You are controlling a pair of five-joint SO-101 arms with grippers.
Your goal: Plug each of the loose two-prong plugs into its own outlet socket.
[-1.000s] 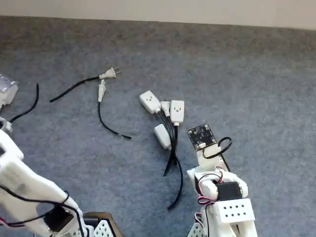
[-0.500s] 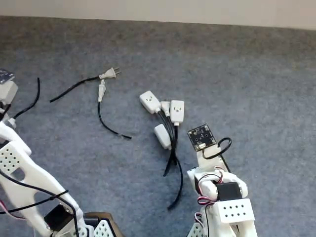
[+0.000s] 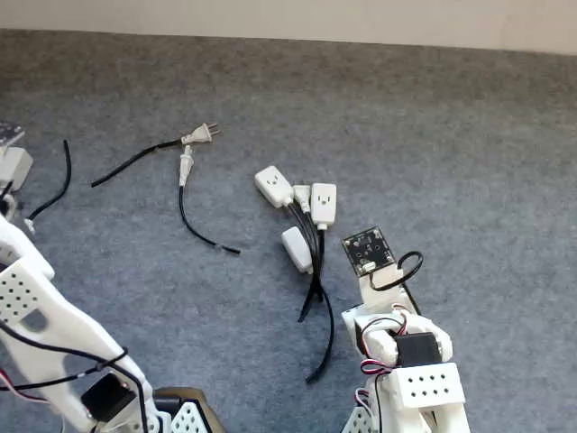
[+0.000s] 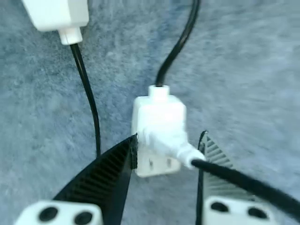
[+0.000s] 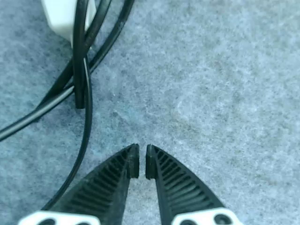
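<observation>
Left gripper (image 4: pixel 168 140) is spread astride an outlet socket (image 4: pixel 158 110), a white plug (image 4: pixel 161 137) lying across it — closing could pinch the cord (image 4: pixel 243 180) and tip the plug off. Right gripper (image 5: pixel 139 161) hangs pressed together, empty, above the carpet (image 5: pixel 225 70). Two loose plugs (image 3: pixel 187 162) lie toward the carpet's far-left corner.

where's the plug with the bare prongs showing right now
In the high view the plug lies on the carpet, to the left of the white sockets and farther back, with a second plug right beside it.
</observation>
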